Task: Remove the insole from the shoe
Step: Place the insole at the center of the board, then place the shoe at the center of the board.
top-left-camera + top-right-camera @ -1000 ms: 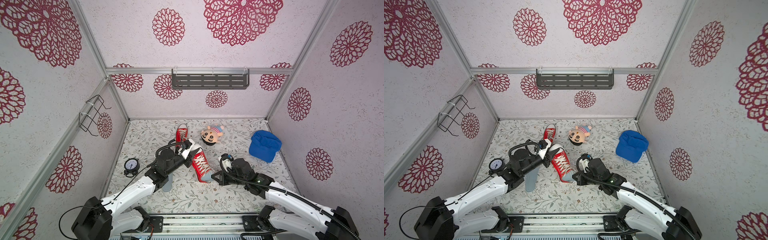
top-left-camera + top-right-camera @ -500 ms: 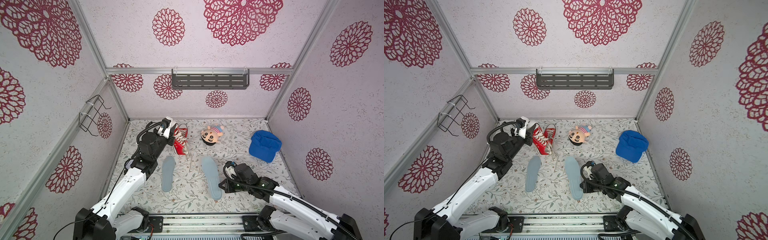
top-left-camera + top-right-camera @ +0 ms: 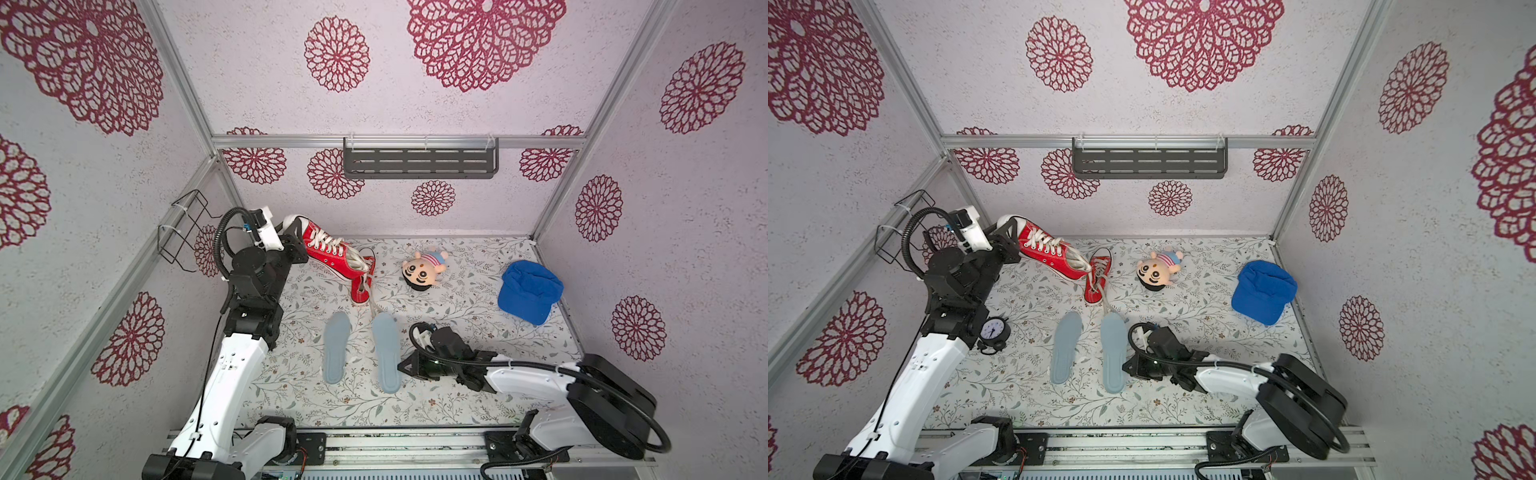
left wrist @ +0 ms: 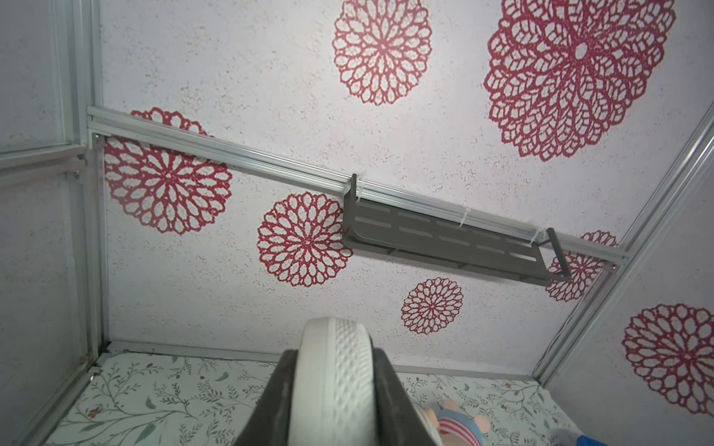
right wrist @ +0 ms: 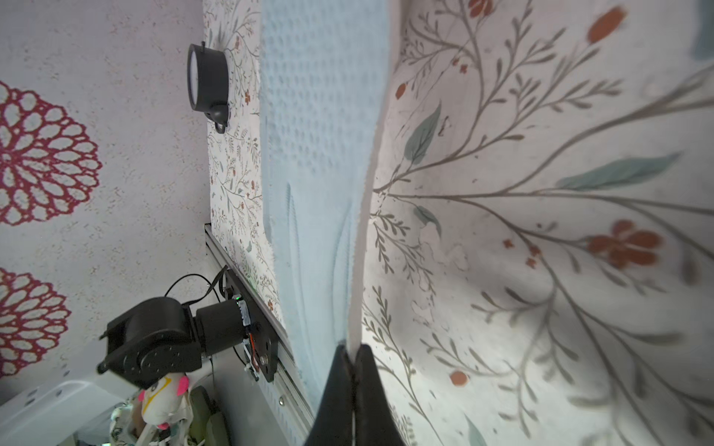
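My left gripper is raised at the back left and is shut on the white rubber end of a red lace-up shoe, which it holds off the floor. In the left wrist view that ribbed white rubber fills the gap between the jaws. A second red shoe lies on the mat below it. Two light blue insoles are side by side, the left one on the mat and the right one just above it. My right gripper is low at the right insole's edge, shut on the insole.
A plush doll and a blue cap lie at the back right of the mat. A small black clock stands by my left arm. A grey shelf hangs on the back wall, a wire basket on the left wall.
My left gripper has carried the red shoe from the middle up to the back left. The right gripper has drawn an insole to the left; it is now just above the mat.
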`<action>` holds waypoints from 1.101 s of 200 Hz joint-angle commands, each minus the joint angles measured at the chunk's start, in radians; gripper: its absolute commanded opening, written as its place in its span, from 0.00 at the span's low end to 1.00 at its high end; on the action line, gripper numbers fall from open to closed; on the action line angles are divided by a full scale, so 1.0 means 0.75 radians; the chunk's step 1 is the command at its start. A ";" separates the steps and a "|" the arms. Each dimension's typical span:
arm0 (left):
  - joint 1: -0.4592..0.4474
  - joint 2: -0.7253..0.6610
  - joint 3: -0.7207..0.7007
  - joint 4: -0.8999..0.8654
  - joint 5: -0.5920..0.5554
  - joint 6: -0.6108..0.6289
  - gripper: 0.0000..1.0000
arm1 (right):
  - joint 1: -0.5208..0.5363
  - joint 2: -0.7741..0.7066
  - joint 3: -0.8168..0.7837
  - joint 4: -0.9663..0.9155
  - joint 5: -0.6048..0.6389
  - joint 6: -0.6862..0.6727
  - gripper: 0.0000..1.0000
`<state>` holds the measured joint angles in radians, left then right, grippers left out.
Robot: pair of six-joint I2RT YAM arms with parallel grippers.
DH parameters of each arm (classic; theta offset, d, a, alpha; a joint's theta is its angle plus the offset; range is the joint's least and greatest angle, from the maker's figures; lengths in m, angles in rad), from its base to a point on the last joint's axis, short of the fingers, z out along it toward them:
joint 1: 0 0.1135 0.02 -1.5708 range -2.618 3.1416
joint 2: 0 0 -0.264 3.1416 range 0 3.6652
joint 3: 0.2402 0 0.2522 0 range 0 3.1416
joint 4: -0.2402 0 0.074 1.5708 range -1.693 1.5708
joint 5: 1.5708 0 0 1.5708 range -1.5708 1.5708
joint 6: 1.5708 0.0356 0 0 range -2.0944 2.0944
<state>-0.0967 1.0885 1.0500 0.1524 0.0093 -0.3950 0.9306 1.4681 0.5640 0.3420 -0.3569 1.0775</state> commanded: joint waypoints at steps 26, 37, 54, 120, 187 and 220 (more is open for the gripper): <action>0.012 -0.072 -0.011 0.118 0.010 -0.182 0.00 | 0.046 0.318 0.248 0.279 -0.058 0.233 0.00; 0.012 -0.081 -0.010 0.102 0.013 -0.174 0.00 | 0.048 0.380 0.265 0.324 -0.066 0.288 0.00; 0.012 -0.091 -0.003 0.073 0.034 -0.155 0.00 | 0.057 0.451 0.285 0.337 -0.064 0.347 0.00; 0.014 -0.114 -0.022 0.036 0.080 -0.110 0.00 | 0.074 0.431 0.329 0.121 -0.039 0.291 0.53; 0.026 -0.136 -0.072 -0.035 0.640 0.084 0.00 | -0.065 -0.366 0.202 -0.496 0.459 -0.452 0.91; 0.011 -0.138 -0.212 0.142 1.055 0.026 0.00 | -0.312 -0.674 0.209 -0.318 -0.036 -0.699 0.99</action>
<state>-0.0814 1.0058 0.9432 0.0830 0.5060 -0.3515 0.7826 1.0611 0.7097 0.0704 -0.1787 0.7834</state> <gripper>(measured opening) 0.286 0.987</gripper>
